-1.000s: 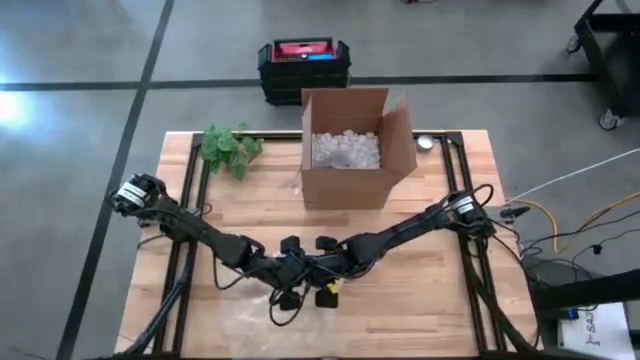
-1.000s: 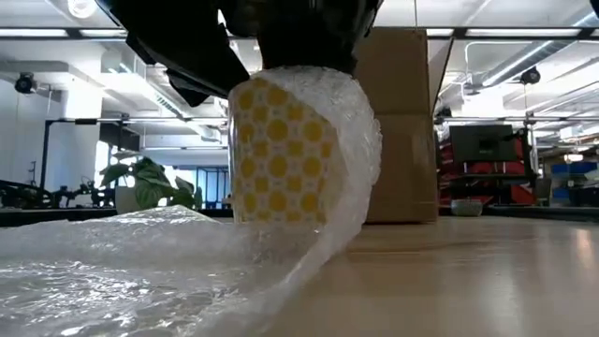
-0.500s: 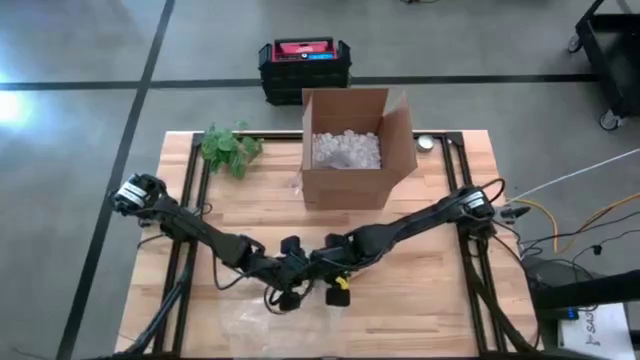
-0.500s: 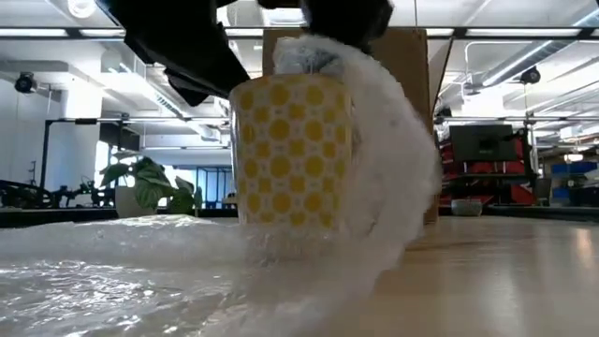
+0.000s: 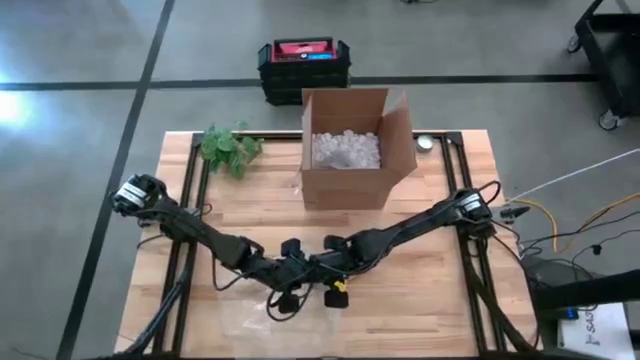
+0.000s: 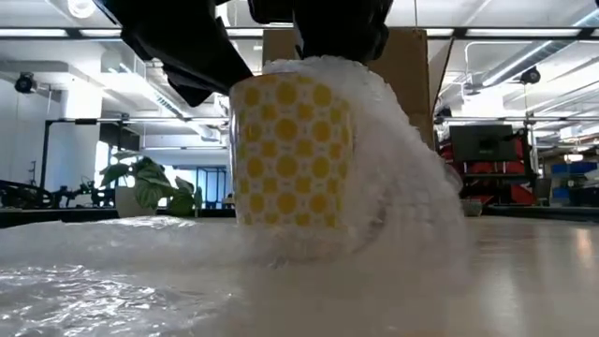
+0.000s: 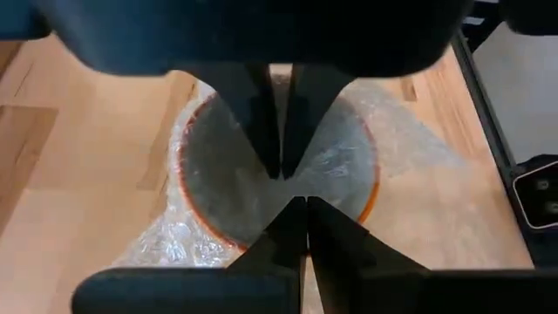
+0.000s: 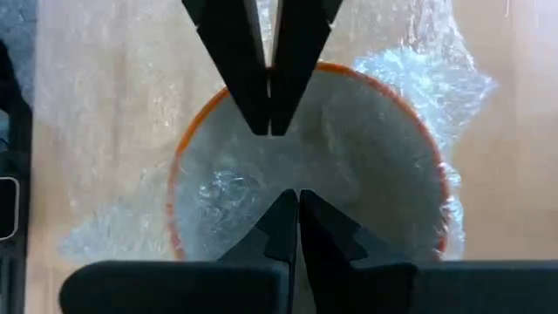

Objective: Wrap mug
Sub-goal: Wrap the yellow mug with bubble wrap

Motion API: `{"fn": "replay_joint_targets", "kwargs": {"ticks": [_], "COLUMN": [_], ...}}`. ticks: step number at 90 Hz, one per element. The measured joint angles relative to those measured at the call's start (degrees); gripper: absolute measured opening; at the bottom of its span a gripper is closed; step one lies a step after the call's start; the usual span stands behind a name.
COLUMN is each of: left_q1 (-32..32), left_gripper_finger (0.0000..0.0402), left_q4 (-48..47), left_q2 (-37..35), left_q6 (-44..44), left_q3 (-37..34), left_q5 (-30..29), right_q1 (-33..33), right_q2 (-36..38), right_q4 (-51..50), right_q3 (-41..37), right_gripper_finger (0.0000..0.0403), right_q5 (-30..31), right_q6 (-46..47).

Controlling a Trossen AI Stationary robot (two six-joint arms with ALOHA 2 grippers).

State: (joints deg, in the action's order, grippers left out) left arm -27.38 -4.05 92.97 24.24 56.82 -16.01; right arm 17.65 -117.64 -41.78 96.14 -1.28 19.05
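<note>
Both arms are pinching bubble wrap (image 6: 393, 243) with closed jaws above the mug (image 6: 292, 154), which could tip if tugged.

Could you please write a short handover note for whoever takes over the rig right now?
Left gripper: fingers closed, directly over the mug's mouth.
Right gripper: fingers closed, also above the mug; what either pinches cannot be told.
Mug, yellow dotted, stands upright on the bubble wrap at the table's front middle.
Done: wrap drawn up one side and over the rim.
Left: the dotted side facing the low camera is bare; finish wrapping. Open cardboard box stands behind.
</note>
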Motion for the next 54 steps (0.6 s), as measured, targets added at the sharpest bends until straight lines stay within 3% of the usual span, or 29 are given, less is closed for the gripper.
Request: {"fn": "replay_joint_targets", "kwargs": {"ticks": [54], "left_q1": [-1.3], "left_gripper_finger": [0.0000], "left_q4": [-2.9], "left_q2": [-6.1], "left_q6": [-4.1], "left_q3": [0.2], "left_q5": [-2.8], "right_q1": [-0.3], "right_q2": [0.4], "right_q4": [0.6], "right_q3": [0.1], "right_gripper_finger": [0.0002], "right_q5": [1.4], "right_q6": [-1.1]}}
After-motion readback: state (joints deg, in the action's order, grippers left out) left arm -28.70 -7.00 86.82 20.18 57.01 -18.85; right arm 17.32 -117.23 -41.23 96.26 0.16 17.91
